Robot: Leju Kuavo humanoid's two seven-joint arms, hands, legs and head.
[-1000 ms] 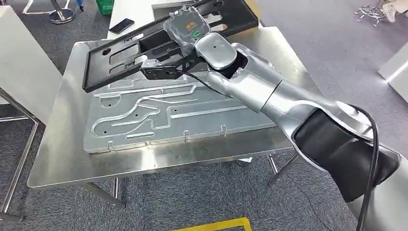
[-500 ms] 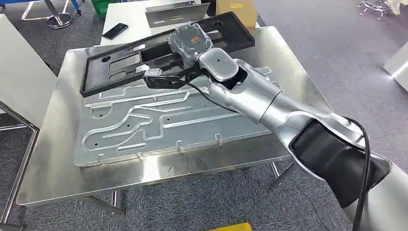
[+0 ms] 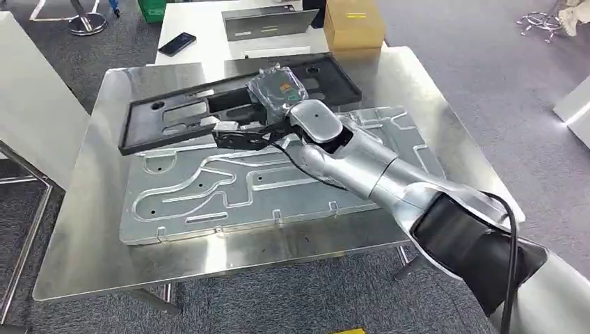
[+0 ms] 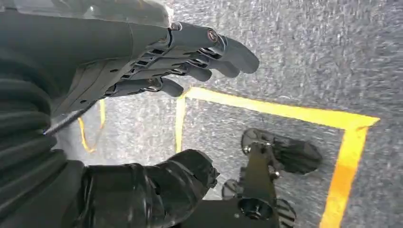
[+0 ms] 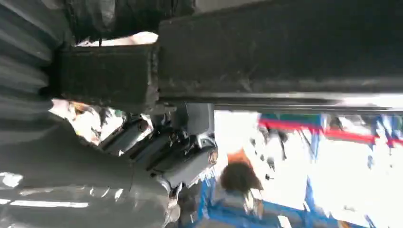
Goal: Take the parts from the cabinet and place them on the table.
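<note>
Where the right hand (image 3: 261,132) meets the black frame part (image 3: 181,115), we cannot see the contact from the head view, since the clear-wrapped back of the hand and the silver arm cover it. The right wrist view is blurred, yet we make out dark fingers (image 5: 185,164) curled under a thick black bar (image 5: 280,47) of that frame, so we read the hand as grasping the part.

Going from the left, the bare steel surface (image 3: 90,229) is smooth and reflective, with rounded corners. On it lies a flat grey metal plate (image 3: 209,188) with raised winding ribs and small holes. The black frame part is long and rectangular with cut-out windows, matte in finish; it lies along the far edge of the plate, partly over it, and whether its far end touches the surface we cannot tell. The fingers grip it near its middle, on the side nearer the robot.

Further back we see a dark phone (image 3: 176,44) on a white table (image 3: 191,28), then a grey sheet-metal piece (image 3: 268,22), then a brown cardboard box (image 3: 353,22), cut off at the top edge.

In the left wrist view the left hand (image 4: 190,61) hangs over grey carpet (image 4: 304,57) with yellow tape lines (image 4: 280,111), its dark fingers apart and loosely bent, holding nothing.
</note>
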